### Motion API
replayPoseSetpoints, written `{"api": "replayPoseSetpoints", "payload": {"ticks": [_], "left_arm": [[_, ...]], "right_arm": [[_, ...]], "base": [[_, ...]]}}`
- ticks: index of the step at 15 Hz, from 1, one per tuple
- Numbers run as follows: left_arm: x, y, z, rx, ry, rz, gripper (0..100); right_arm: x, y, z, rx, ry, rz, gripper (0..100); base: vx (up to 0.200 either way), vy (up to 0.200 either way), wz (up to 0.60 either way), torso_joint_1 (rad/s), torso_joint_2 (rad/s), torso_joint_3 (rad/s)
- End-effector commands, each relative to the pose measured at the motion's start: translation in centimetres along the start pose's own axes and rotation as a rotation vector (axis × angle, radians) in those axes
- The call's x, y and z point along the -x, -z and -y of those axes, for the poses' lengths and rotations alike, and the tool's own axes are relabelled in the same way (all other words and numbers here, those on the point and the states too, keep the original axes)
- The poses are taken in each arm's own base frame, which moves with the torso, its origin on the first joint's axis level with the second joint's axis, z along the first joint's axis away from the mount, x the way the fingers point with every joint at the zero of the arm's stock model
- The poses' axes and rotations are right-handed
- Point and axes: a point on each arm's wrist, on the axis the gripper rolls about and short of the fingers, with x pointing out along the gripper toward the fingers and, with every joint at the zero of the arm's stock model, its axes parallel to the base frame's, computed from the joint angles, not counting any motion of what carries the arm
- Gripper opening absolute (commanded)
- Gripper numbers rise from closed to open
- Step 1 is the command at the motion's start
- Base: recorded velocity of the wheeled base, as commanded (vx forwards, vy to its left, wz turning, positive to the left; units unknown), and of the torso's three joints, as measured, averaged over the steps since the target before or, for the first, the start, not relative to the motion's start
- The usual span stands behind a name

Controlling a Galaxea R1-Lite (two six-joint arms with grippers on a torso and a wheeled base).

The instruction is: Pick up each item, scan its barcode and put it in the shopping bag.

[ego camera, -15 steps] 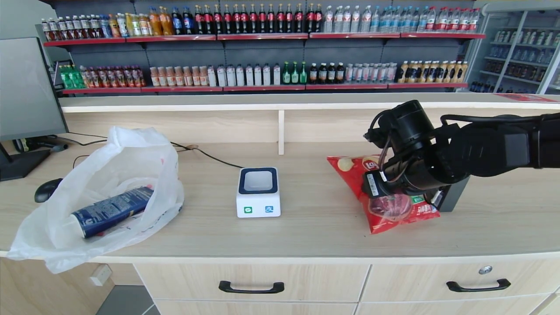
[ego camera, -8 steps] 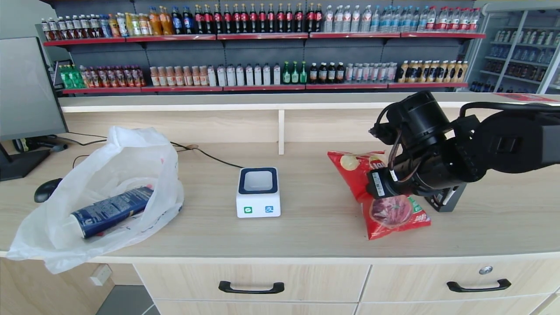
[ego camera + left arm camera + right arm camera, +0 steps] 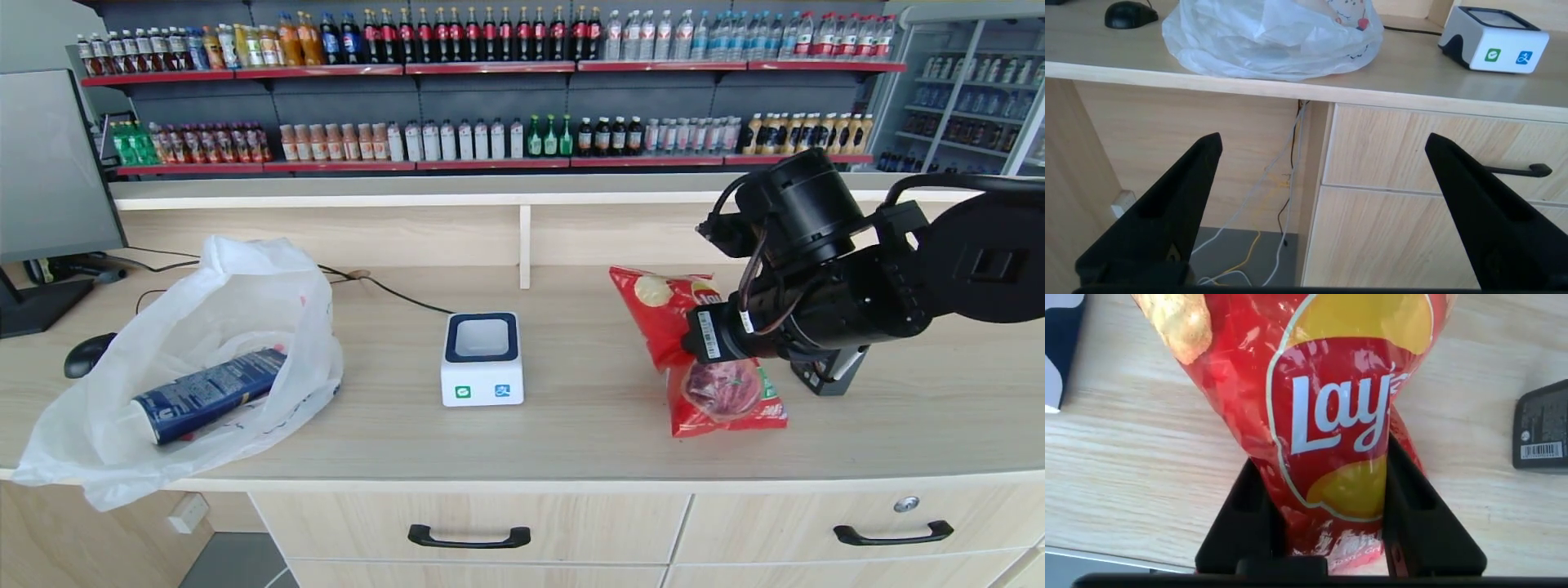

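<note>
My right gripper (image 3: 1329,494) is shut on a red chip bag (image 3: 690,327), with one finger on each side of its pinched middle. In the head view the bag hangs tilted at the right of the wooden counter (image 3: 588,425), its lower end close to or on the top. The white barcode scanner (image 3: 482,358) stands mid-counter, left of the bag. The white plastic shopping bag (image 3: 237,302) lies at the left with a blue packet (image 3: 208,392) inside. My left gripper (image 3: 1323,220) is open, in front of the counter, a little above the height of its top.
A small black box (image 3: 826,371) with a barcode label lies just right of the chip bag. A mouse (image 3: 86,353) and a monitor (image 3: 49,163) stand at the far left. A cable (image 3: 392,296) runs behind the scanner. A raised ledge (image 3: 522,200) backs the counter.
My right arm has risen and taken the chip bag from lying flat to hanging tilted. The scanner and shopping bag have not moved.
</note>
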Motion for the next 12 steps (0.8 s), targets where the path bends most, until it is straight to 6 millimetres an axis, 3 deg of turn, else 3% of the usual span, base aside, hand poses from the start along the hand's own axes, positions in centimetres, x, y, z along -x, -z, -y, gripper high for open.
{"api": "replayPoseSetpoints", "payload": {"ticks": [1, 7, 12], "left_arm": [[0.0, 0.0, 0.0, -0.001, -0.001, 0.0, 100], [0.0, 0.0, 0.0, -0.002, -0.001, 0.0, 100], [0.0, 0.0, 0.0, -0.001, 0.001, 0.0, 100]], "right_arm": [[1.3, -0.3, 0.3, -0.011, -0.012, 0.033, 0], [7.3, 0.2, 1.6, -0.136, -0.201, 0.237, 0], [9.6, 5.7, 3.5, -0.236, -0.375, 0.419, 0]], "base": [[0.0, 0.0, 0.0, 0.0, 0.0, 0.0], [0.0, 0.0, 0.0, 0.0, 0.0, 0.0], [0.0, 0.0, 0.0, 0.0, 0.0, 0.0]]}}
